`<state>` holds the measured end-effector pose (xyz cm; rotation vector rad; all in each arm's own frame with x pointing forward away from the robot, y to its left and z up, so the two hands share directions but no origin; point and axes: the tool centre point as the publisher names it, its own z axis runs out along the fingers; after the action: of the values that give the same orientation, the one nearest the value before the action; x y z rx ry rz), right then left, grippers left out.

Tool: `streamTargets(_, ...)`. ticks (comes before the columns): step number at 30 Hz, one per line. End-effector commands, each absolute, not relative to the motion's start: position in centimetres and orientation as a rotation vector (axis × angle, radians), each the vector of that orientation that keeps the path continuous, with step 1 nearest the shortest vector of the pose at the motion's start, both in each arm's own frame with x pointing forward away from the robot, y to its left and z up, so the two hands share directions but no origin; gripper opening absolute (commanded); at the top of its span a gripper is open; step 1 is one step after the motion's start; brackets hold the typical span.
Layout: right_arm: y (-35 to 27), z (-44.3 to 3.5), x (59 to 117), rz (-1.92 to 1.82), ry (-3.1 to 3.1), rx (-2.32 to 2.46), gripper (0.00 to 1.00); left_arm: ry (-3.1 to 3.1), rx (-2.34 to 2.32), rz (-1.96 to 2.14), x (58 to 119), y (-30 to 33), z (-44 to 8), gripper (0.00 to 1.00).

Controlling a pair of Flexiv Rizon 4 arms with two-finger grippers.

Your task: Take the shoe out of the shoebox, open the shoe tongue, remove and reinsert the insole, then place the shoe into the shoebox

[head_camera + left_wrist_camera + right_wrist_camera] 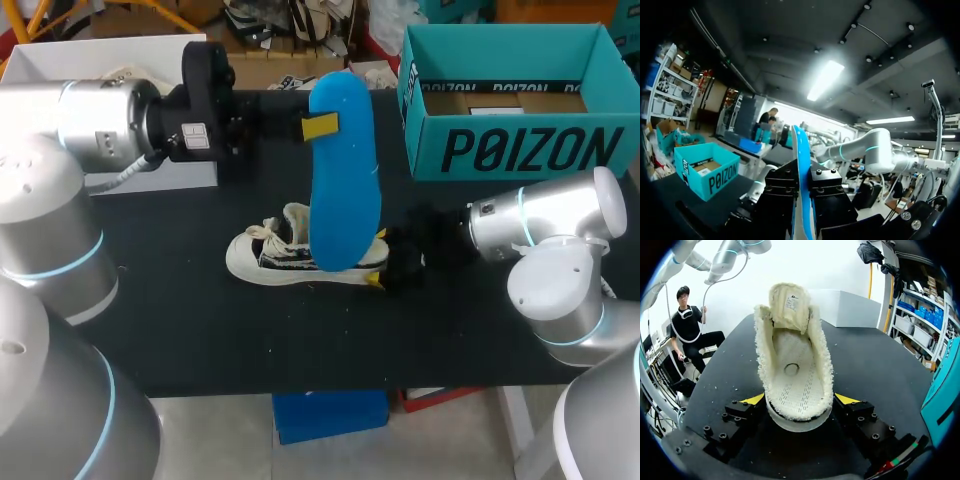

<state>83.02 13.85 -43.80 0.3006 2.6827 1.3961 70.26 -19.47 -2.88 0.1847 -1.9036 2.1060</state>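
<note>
A cream fleece-lined shoe (pixel 290 255) stands on the black table (pixel 200 320), toe towards my left arm. Its heel sits between the fingers of my right gripper (pixel 383 265), which hold it from both sides. In the right wrist view the shoe (pixel 795 355) has its tongue (pixel 789 299) folded forward, the inside is bare, and the right gripper (pixel 799 400) has a yellow tip against each side of the heel. A blue insole (pixel 345 180) hangs upright over the shoe, with my left gripper (pixel 320 126) shut on its upper end. The left gripper (pixel 802 185) clamps the insole (pixel 801 155) edge-on.
The open teal shoebox (pixel 520 150) (pixel 945 390) stands at the table's back right, also seen beside my right gripper. A white box (pixel 100 60) sits at the back left, beyond the shoe's toe (pixel 850 307).
</note>
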Motion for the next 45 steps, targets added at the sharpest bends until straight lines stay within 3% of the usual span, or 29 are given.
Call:
streamTargets(1, 13.9, -44.1, 83.2, 1.392, 2.685, 0.304, 0.00, -1.904, 0.190, 2.110, 70.1, -19.5, -3.0, 0.00)
streamTargets(9, 13.9, -44.1, 83.2, 1.392, 2.685, 0.304, 0.00, -1.904, 0.190, 2.110, 70.1, -19.5, -3.0, 0.00)
streamTargets(10, 13.9, -44.1, 83.2, 1.392, 2.685, 0.304, 0.18, -1.904, 0.190, 2.110, 70.1, -19.5, -3.0, 0.00)
streamTargets(11, 14.0, -44.0, 83.5, 1.387, 2.694, 0.290, 0.80, -1.904, 0.190, 2.110, 70.1, -19.5, -3.0, 0.00)
streamTargets(12, 14.0, -43.9, 83.7, 1.381, 2.698, 0.282, 1.00, -1.904, 0.190, 2.110, 70.1, -19.5, -3.0, 0.00)
streamTargets(28, 10.2, -38.6, 85.1, 1.022, 2.909, 0.162, 1.00, -1.904, 0.190, 2.110, 70.1, -19.5, -3.0, 0.00)
streamTargets(45, 11.4, -34.3, 85.8, 0.658, 3.071, -0.059, 1.00, -1.904, 0.190, 2.110, 70.1, -19.5, -3.0, 0.00)
